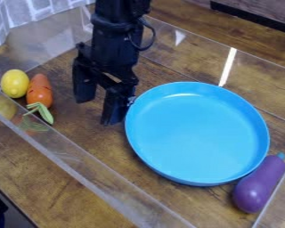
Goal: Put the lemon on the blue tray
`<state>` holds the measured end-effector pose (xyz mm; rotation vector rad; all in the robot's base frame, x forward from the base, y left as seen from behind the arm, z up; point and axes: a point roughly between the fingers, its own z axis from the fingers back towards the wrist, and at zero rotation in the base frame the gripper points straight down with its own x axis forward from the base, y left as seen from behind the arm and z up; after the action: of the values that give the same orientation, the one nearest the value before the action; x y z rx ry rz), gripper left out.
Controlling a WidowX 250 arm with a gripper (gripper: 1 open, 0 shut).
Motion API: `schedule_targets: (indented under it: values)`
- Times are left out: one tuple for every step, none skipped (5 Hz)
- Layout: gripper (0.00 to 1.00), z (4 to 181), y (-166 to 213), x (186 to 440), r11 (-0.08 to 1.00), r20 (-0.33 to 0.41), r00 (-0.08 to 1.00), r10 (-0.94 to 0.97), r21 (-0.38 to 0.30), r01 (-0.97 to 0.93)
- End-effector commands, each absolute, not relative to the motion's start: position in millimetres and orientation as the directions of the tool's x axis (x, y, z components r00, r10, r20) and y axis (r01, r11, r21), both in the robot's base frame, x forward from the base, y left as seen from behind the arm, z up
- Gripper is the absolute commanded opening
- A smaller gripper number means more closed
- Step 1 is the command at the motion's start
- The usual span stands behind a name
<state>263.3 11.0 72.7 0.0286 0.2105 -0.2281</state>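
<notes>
Nothing held yet: our end effector point(96, 100) hangs wide open btwn lemon point(14, 83) and blue tray point(199, 131), w/ carrot point(39, 91) crowding the lemon's right side.

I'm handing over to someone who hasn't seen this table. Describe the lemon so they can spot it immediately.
Start at the big blue tray on the wooden table and look left, past the black gripper, to the table's left edge. Two small toys lie there side by side: the lemon is the left one, a smooth, bright-yellow oval, shorter than the orange carrot with green leaves beside it.
</notes>
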Motion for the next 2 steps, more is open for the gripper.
schedule_targets:
  values:
    - [1.00,75.8,19.6,264.8,0.977,-0.194,0.960,-0.204,0.016,0.211]
    - [1.00,74.8,22.0,263.6,0.976,-0.199,0.958,-0.207,0.022,0.215]
